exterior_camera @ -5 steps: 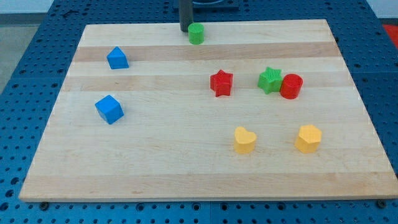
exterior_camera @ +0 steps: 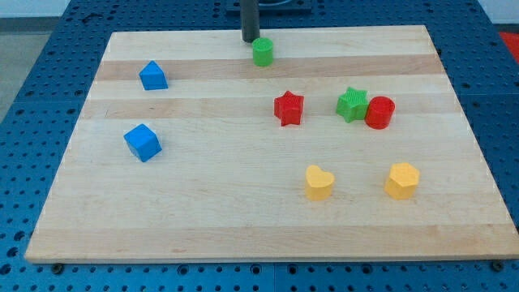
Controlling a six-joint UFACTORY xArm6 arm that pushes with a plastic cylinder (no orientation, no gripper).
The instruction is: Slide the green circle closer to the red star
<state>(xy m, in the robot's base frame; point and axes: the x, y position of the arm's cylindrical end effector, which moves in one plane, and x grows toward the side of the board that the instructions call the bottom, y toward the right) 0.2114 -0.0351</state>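
So the green circle (exterior_camera: 262,52) got nudged down-right a bit, and my tip (exterior_camera: 250,40) followed, now just up-left of it, practically touching. Tool grips nothing. Red star (exterior_camera: 288,108) is further below.

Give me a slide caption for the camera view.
My tip sits just above-left of the green circle, with the red star farther down the wooden board.

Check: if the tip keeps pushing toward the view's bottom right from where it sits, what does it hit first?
My tip sits just up-left of the green circle, so that block comes first, practically at contact. Beyond it the red star lies roughly in line, though depth is hard to judge.
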